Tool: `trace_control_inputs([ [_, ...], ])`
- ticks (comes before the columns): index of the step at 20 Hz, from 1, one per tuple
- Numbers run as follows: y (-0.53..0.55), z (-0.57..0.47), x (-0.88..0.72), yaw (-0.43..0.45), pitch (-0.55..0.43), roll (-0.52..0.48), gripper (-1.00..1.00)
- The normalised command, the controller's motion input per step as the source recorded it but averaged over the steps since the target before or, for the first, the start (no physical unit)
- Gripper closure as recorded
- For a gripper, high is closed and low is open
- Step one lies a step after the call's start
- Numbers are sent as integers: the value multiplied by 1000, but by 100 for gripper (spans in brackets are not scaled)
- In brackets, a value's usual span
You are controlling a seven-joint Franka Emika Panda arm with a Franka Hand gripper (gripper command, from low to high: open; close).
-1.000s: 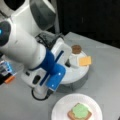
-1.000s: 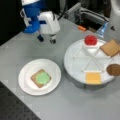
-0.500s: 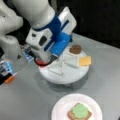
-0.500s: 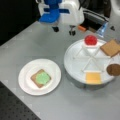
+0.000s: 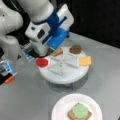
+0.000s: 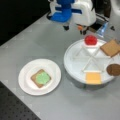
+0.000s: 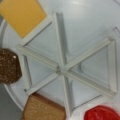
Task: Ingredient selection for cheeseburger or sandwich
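**Arm swings over the ingredient tray**

Since a second ago the gripper (image 6: pixel 75 28) has travelled from the open table toward the divided white tray (image 5: pixel 62 75) and now hangs above its far edge, close to the red tomato (image 6: pixel 90 40). Its jaws are wide open; nothing shows between them. The wrist view looks straight down on the tray, where the tomato (image 7: pixel 102 113), toast square (image 7: pixel 43 110), dark patty (image 7: pixel 8 65) and cheese (image 7: pixel 22 15) each lie in separate sections. On the paper plate (image 6: pixel 25 80) toast (image 6: pixel 35 78) already carries the lettuce (image 6: pixel 43 77), so the stack is begun and a further ingredient is being approached
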Motion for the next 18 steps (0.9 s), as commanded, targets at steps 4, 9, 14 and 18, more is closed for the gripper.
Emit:
trace_control_inputs([
  [4,680,-203,-318,-14,-128,-406,-100],
  [9,153,-223,-196,82,-118,-292,-100],
  [14,-188,-250,-72,152,-108,-178,-100],
  [18,-213,-220,-48,152,-92,-184,-100],
])
